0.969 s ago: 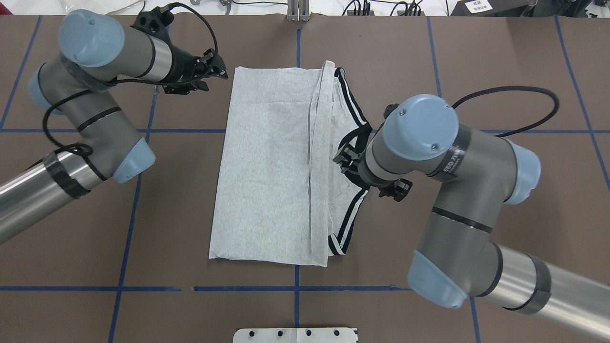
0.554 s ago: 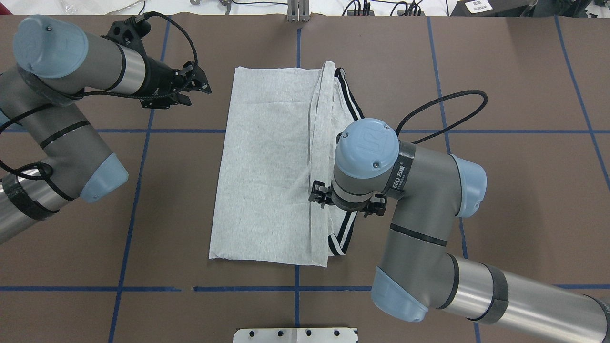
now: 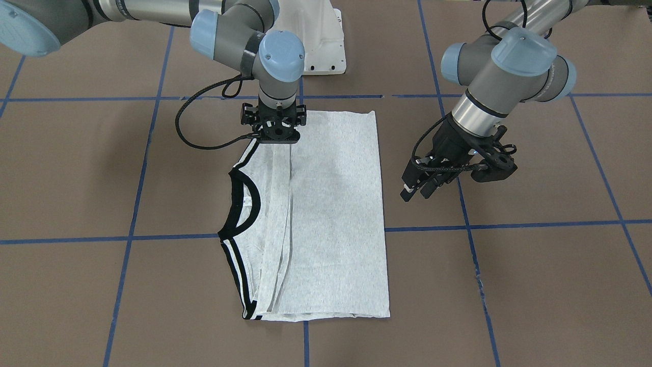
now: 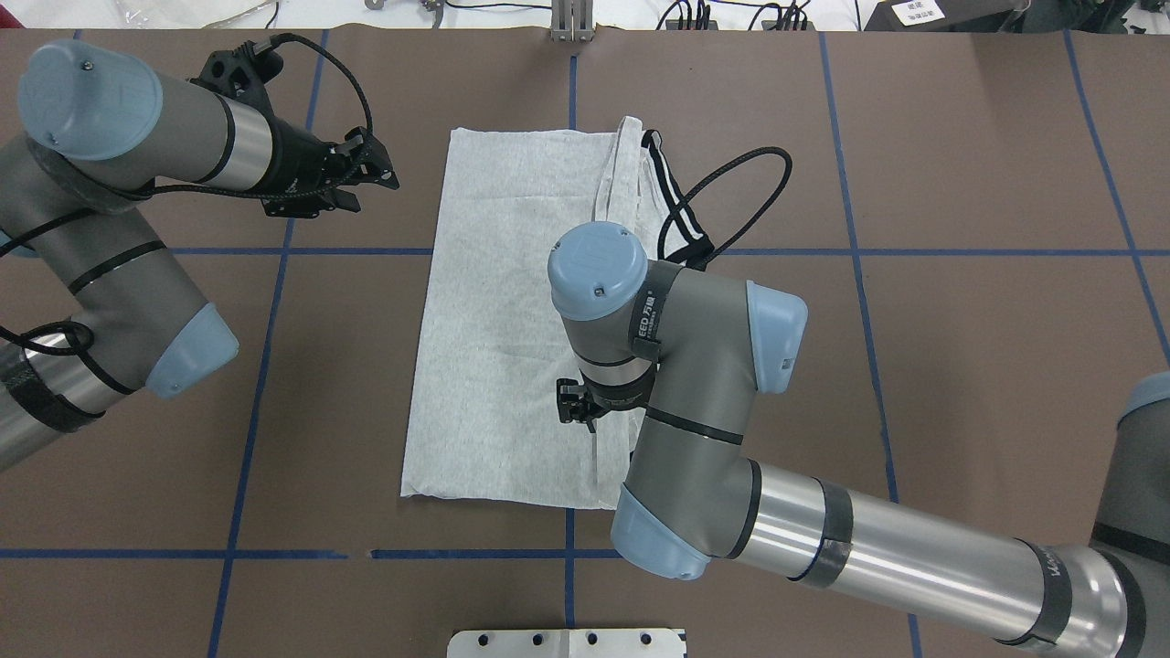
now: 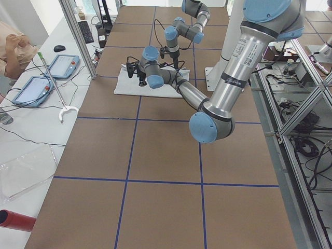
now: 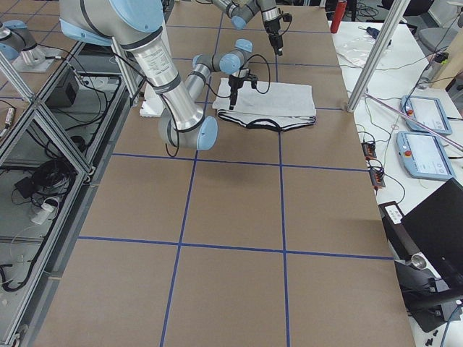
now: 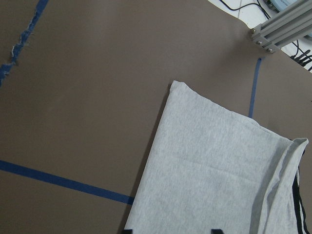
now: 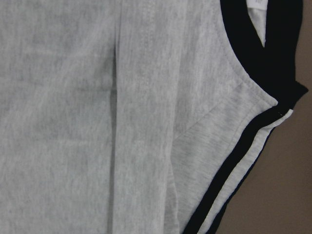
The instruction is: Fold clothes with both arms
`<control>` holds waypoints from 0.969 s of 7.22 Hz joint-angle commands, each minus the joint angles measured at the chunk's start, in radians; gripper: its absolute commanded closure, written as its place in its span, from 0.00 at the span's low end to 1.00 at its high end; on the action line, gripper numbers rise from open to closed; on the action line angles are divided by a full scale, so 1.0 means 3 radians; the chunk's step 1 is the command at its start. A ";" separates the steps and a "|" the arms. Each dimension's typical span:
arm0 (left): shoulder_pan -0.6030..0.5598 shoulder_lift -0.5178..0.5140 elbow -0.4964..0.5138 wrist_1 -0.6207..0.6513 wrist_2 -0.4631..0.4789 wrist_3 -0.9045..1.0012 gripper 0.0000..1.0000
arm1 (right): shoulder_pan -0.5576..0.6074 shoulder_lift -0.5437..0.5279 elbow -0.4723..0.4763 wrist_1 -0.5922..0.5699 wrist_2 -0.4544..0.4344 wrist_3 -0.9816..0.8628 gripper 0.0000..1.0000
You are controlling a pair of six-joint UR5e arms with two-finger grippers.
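Note:
The grey T-shirt [image 4: 494, 320] lies folded into a long rectangle on the brown table, also in the front view [image 3: 331, 214]. Its black collar [image 3: 253, 204] and striped shoulders stick out on my right side. My right gripper [image 3: 278, 140] points straight down over the shirt's folded strip near the edge closest to me; its jaws look apart and hold nothing. Its wrist view shows grey cloth [image 8: 73, 122] and the collar [image 8: 273, 48] close up. My left gripper [image 4: 388, 171] is open and empty, hovering just beyond the shirt's far left corner [image 7: 174, 85].
The white pedestal base [image 4: 567, 642] stands at the table's near edge. A metal post [image 4: 571, 23] stands at the far edge. Blue tape lines [image 4: 274, 251] grid the table. An operator [image 5: 13, 44] and tablets sit beside the table's far side.
My right arm has swung from the collar side across the shirt toward the edge nearest me. My left arm has drawn back a little to the left. The shirt has not moved.

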 commanded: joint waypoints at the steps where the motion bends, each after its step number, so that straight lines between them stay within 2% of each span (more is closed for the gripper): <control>1: 0.0008 0.0010 0.0004 -0.0011 0.0012 0.0000 0.38 | -0.0075 0.0162 -0.0247 -0.0113 0.0004 -0.0100 0.00; 2: 0.0013 0.0010 0.0014 -0.0011 0.0017 0.0000 0.38 | -0.0080 0.0290 -0.0390 -0.0179 0.0004 -0.0105 0.00; 5: 0.0018 0.0010 0.0029 -0.0026 0.0022 -0.0005 0.38 | -0.0131 0.0301 -0.0514 -0.0205 -0.0007 -0.0126 0.00; 7: 0.0018 0.0010 0.0029 -0.0026 0.0027 -0.0005 0.38 | -0.0136 0.0296 -0.0473 -0.0505 -0.0047 -0.0258 0.00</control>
